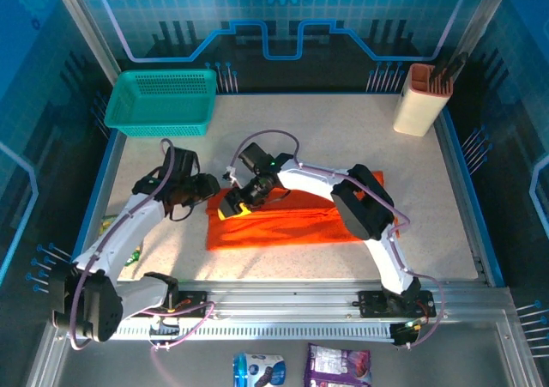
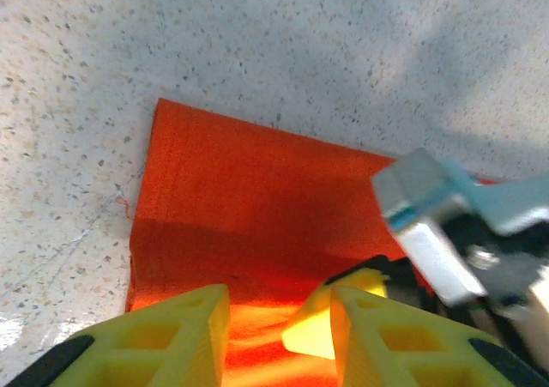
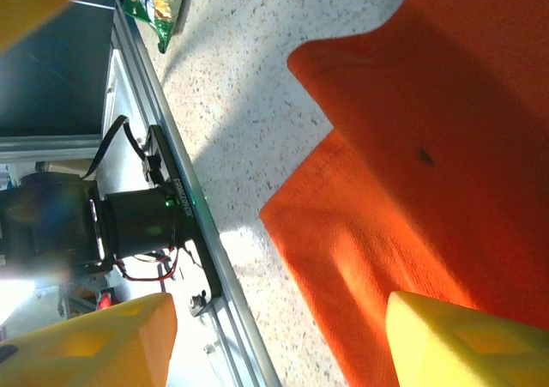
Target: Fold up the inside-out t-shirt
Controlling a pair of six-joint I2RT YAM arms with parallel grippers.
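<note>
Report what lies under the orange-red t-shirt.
The t-shirt lies flat on the speckled table, which shows around its edges. Anything beneath the cloth is covered; the right arm also hides part of its far edge.

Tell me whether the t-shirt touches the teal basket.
Apart. The top view shows bare table between the t-shirt and the teal basket.

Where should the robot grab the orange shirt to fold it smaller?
Probably the short left end of the t-shirt, pinched near a corner, coming in low from the left. It lies flat as a long strip, so that end can swing over the rest, and its stacked edges show there. The left gripper is closing well above it.
</note>
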